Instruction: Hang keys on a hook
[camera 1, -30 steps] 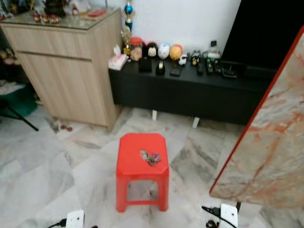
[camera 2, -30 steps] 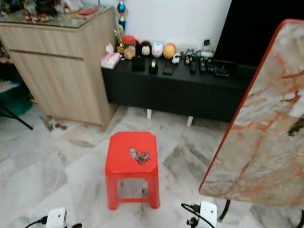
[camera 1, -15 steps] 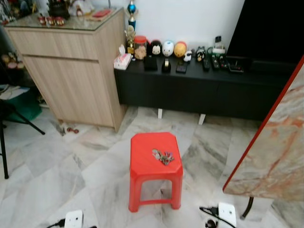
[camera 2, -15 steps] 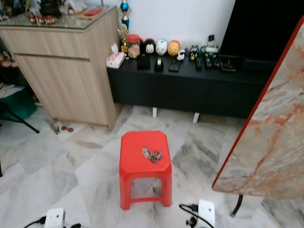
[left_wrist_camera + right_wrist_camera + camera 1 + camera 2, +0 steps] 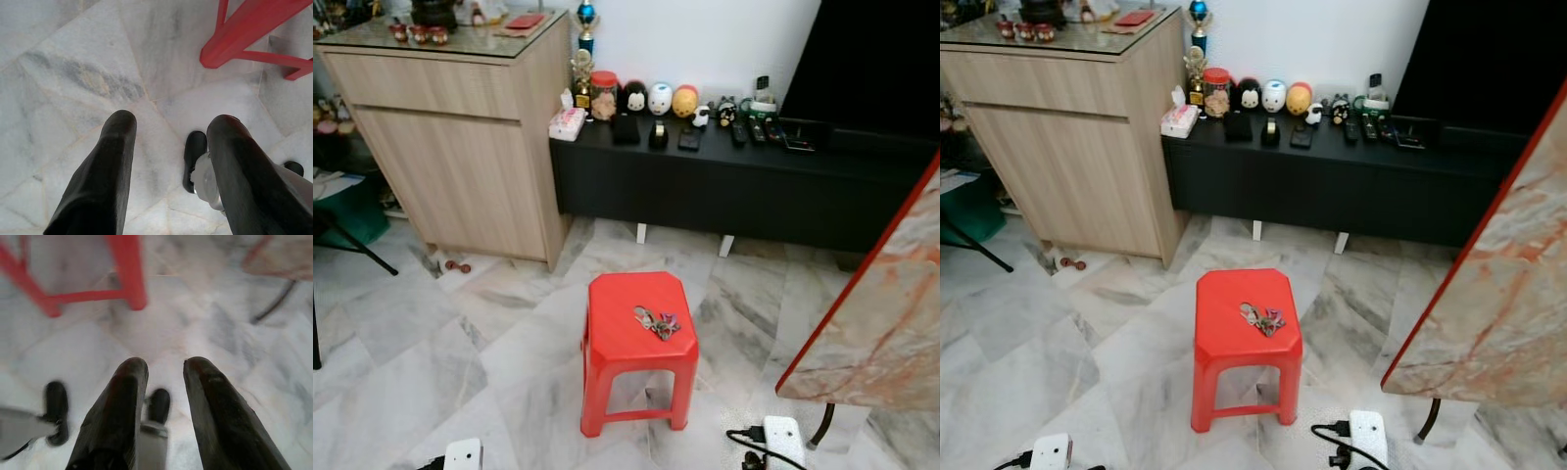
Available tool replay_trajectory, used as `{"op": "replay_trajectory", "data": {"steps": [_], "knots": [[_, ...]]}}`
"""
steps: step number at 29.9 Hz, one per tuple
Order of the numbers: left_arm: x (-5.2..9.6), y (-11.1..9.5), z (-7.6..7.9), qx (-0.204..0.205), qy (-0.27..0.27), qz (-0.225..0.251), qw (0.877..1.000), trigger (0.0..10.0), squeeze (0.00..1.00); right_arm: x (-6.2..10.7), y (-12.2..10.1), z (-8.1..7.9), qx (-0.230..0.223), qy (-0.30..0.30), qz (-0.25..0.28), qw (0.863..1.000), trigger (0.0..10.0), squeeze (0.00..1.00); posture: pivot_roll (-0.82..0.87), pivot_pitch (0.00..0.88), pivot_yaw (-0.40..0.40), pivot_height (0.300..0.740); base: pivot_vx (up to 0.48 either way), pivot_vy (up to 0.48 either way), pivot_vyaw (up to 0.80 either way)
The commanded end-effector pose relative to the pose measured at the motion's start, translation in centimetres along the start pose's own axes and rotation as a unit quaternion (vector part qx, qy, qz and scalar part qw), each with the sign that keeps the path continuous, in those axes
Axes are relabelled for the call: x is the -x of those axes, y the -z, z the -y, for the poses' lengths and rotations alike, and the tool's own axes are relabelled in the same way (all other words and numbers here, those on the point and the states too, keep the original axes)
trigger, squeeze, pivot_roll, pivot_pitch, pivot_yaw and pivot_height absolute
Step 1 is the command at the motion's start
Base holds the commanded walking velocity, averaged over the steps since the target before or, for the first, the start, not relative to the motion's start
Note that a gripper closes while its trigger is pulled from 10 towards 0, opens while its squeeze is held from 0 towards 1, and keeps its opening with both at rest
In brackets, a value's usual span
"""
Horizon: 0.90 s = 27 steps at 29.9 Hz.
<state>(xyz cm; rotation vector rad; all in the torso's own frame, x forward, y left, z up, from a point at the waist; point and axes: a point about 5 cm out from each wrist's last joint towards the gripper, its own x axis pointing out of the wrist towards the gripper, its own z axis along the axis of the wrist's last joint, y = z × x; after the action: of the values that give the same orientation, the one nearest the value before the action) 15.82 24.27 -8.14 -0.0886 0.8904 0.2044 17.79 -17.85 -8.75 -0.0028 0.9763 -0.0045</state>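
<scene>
Our head camera has swung: whole scene shifted, things themselves not moved. Red stool (image 5: pixel 639 333) now sits further toward our right in left eye view than a second ago, keys (image 5: pixel 655 322) riding with it on seat. Marble tabletop (image 5: pixel 886 323) takes up less of frame at right edge. Wooden cabinet (image 5: pixel 460 147) and black TV console (image 5: pixel 734 186) show sharper, earlier blur gone.
</scene>
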Motion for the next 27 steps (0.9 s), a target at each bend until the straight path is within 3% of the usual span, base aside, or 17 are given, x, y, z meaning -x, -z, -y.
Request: {"op": "replay_trajectory", "data": {"steps": [1,5,13,18,27], "knots": [[0.0,0.5,0.1,-0.004,0.003,-0.017,1.000,10.0,0.00,0.1,0.3,0.6,-0.006,0.012,-0.007,1.000,10.0,0.00,0.16,0.006,-0.035,0.740,0.000,0.292,0.00],[0.1,0.5,0.0,-0.004,0.001,-0.018,1.000,10.0,0.00,0.2,0.8,0.8,-0.070,0.045,-0.008,0.997,10.0,0.00,0.17,0.001,-0.025,0.740,0.000,0.293,0.00],[0.1,0.6,-0.3,-0.005,0.000,-0.020,1.000,10.0,0.00,0.3,1.3,1.0,-0.123,0.076,-0.011,0.989,10.0,0.00,0.17,0.000,-0.021,0.740,0.000,0.297,0.00],[0.2,0.8,-0.3,-0.005,0.000,-0.022,1.000,10.0,0.00,0.3,1.0,1.3,-0.119,0.075,-0.006,0.990,10.0,0.00,0.18,0.000,-0.023,0.740,0.000,0.256,0.00],[0.2,1.0,-0.2,-0.015,0.002,-0.022,1.000,10.0,0.00,0.3,0.8,1.7,-0.122,0.080,-0.003,0.989,10.0,0.00,0.18,0.000,-0.025,0.740,0.000,0.000,0.00]]}}
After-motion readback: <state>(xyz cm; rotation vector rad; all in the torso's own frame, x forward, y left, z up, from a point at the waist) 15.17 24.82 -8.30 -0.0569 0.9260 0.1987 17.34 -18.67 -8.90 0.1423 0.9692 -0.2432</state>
